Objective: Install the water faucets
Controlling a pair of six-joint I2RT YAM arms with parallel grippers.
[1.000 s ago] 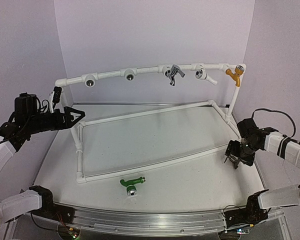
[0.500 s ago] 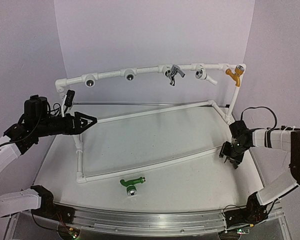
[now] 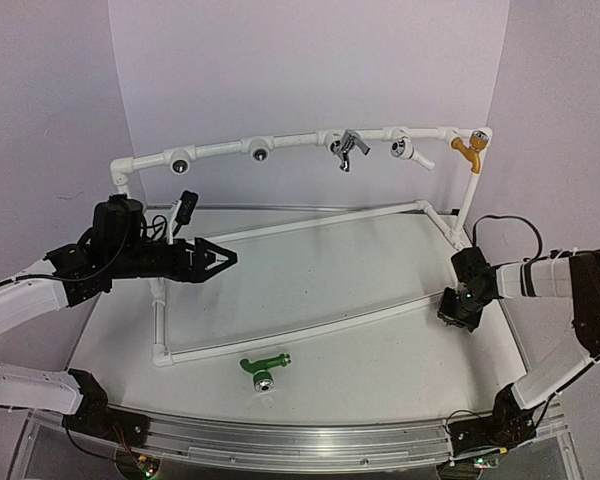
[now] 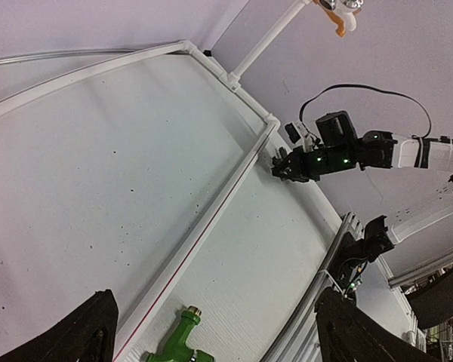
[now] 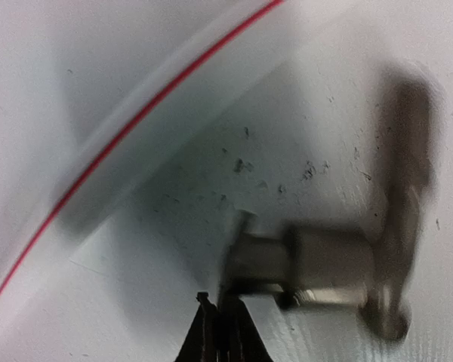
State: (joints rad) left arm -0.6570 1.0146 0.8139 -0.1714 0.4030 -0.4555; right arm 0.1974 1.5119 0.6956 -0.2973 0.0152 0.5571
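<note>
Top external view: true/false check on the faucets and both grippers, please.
1. The green faucet lies on the table, outside the pipe frame. True.
2. The left gripper holds it. False: it is open and empty, above the frame's left part.
3. The right gripper is shut. True.
4. Every socket on the rail holds a tap. False: the two leftmost sockets are empty.

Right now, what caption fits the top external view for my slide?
Left gripper open over the pipe frame, right gripper shut at its right side, green faucet lying loose.
</note>
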